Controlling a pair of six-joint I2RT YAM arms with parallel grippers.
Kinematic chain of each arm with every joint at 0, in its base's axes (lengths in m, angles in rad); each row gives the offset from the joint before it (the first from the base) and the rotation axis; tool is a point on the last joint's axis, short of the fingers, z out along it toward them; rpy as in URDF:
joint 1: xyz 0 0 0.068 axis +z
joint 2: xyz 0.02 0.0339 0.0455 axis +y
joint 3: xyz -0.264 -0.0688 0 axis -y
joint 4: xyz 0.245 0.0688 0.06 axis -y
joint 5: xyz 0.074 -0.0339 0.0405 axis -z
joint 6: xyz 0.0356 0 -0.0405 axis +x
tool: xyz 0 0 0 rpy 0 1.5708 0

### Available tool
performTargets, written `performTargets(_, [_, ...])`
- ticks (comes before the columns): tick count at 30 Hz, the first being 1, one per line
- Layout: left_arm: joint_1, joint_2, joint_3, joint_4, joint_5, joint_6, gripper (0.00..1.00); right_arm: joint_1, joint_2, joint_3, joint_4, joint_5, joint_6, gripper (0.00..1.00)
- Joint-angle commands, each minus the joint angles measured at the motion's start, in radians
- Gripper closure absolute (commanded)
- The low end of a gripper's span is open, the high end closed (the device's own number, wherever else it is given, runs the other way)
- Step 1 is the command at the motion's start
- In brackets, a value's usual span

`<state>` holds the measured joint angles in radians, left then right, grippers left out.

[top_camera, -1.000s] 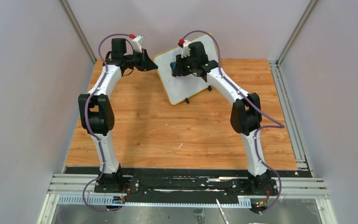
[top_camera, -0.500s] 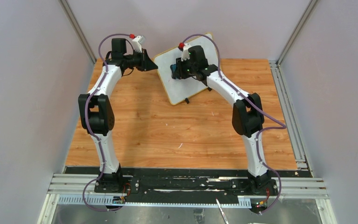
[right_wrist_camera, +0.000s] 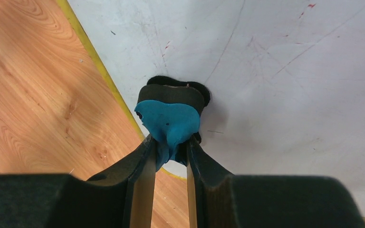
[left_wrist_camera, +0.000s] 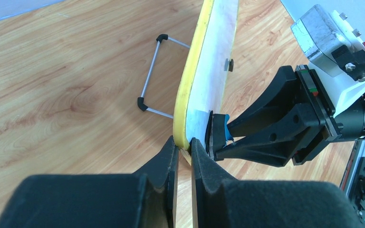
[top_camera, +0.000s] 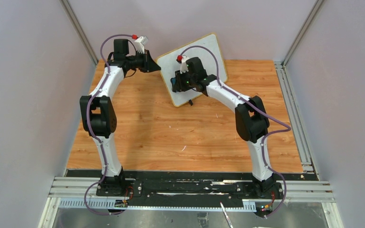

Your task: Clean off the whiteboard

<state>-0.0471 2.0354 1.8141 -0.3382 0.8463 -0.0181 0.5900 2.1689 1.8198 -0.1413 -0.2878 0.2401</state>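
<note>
The whiteboard (top_camera: 209, 50) stands tilted at the back of the table, white with a yellowish frame. My left gripper (top_camera: 158, 66) is shut on its left edge; the left wrist view shows the jaws (left_wrist_camera: 184, 145) clamping the yellow rim (left_wrist_camera: 195, 71). My right gripper (top_camera: 175, 81) is shut on a blue eraser (right_wrist_camera: 171, 118) and presses its black pad against the board face (right_wrist_camera: 275, 71) near the lower left corner. The eraser also shows in the left wrist view (left_wrist_camera: 224, 127). Only faint smears and tiny red specks (right_wrist_camera: 310, 5) remain on the visible board.
The board's wire stand (left_wrist_camera: 152, 71) rests on the wooden table (top_camera: 171, 137) behind it, and a small black foot (top_camera: 190, 102) is at its near edge. Grey walls close in both sides. Aluminium rails (top_camera: 294, 109) run along the right edge.
My right gripper has slid the eraser down and to the left across the board, toward its near left corner. The left gripper and the board have stayed put.
</note>
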Motion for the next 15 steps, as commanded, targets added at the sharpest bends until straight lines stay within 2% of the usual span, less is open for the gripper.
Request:
performTargets(1, [-0.03,-0.002,-0.016,-0.064,0.033,0.055,1.0,0.027,-0.017,-0.028,-0.011,0.002,0.013,1.0])
performTargets(9, [-0.03,0.0,-0.015,-0.064,0.032,0.054,1.0,0.029,-0.007,-0.003,-0.023,0.013,-0.003,0.99])
performTargets(15, [-0.031,-0.001,-0.014,-0.066,0.031,0.055,1.0,0.008,0.077,0.186,-0.114,0.023,-0.045,0.99])
